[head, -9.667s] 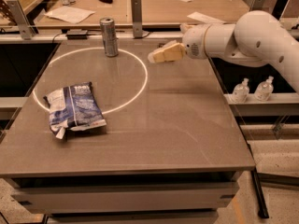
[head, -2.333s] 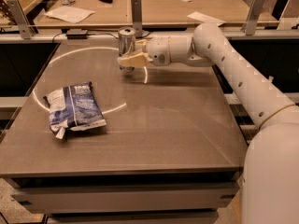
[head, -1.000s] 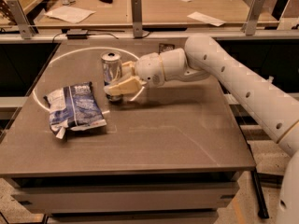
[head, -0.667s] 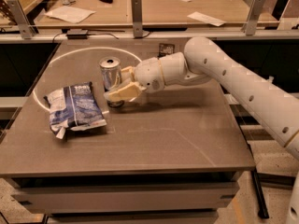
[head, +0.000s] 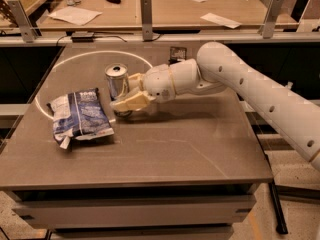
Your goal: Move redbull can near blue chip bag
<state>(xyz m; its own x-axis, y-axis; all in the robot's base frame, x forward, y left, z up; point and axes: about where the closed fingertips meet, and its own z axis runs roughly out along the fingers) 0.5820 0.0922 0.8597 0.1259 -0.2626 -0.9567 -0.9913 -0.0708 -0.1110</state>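
The redbull can [head: 116, 82] is a slim silver can with a shiny round top. It stands upright on the table just right of the blue chip bag [head: 79, 115], a crumpled dark blue and white foil bag lying flat at the left. My gripper [head: 127, 95] reaches in from the right, and its cream fingers [head: 131, 103] are opening around the can's lower half. The can's base shows below the fingers.
A white cable ring [head: 75, 59] lies on the brown table [head: 190, 144] around the can and bag. A small dark square object [head: 177, 53] sits at the table's far edge. Posts and a further desk with papers stand behind.
My gripper has carried the can from the table's far side toward the near side, close to the bag. Over the last second it has moved only slightly.
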